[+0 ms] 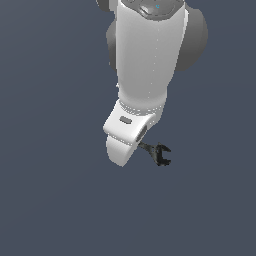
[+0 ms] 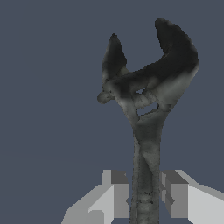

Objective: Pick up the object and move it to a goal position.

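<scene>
Plain dark blue-grey ground; end effector (image 2: 146, 192) closed on the handle of the wrench (image 2: 148, 94), open C-jaw projecting beyond the fingertips; step apparently carrying; next: steady transfer to the unseen goal.

The wrench (image 2: 146, 113) is a thin, dark-grey tool with a slender handle and a black open C-shaped head. Its handle sits between the gripper's (image 2: 146, 192) two pale fingers, the head pointing away from them, off any surface.
</scene>
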{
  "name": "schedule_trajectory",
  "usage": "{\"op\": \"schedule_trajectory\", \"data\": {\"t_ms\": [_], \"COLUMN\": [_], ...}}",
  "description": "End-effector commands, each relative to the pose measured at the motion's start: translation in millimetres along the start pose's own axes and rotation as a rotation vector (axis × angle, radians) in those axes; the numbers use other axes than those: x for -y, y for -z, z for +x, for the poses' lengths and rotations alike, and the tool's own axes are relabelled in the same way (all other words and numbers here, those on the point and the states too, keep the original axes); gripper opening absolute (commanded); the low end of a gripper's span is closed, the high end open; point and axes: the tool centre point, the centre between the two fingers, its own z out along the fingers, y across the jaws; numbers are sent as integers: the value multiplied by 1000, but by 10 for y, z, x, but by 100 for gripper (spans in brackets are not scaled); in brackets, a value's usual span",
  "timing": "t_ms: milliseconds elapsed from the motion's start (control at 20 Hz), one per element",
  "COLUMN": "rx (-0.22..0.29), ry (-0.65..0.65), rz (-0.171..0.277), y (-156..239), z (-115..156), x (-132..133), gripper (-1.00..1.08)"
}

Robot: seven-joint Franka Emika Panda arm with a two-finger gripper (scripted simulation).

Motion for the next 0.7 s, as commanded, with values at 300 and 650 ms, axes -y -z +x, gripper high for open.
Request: {"op": "schedule_trajectory", "data": {"t_ms": [300, 650], "rx": [1, 1], "ry": [-2, -2], "rz": [1, 1], "y": [367, 434], "z": [134, 161], "x": [9, 4], "gripper": [-100, -100]}}
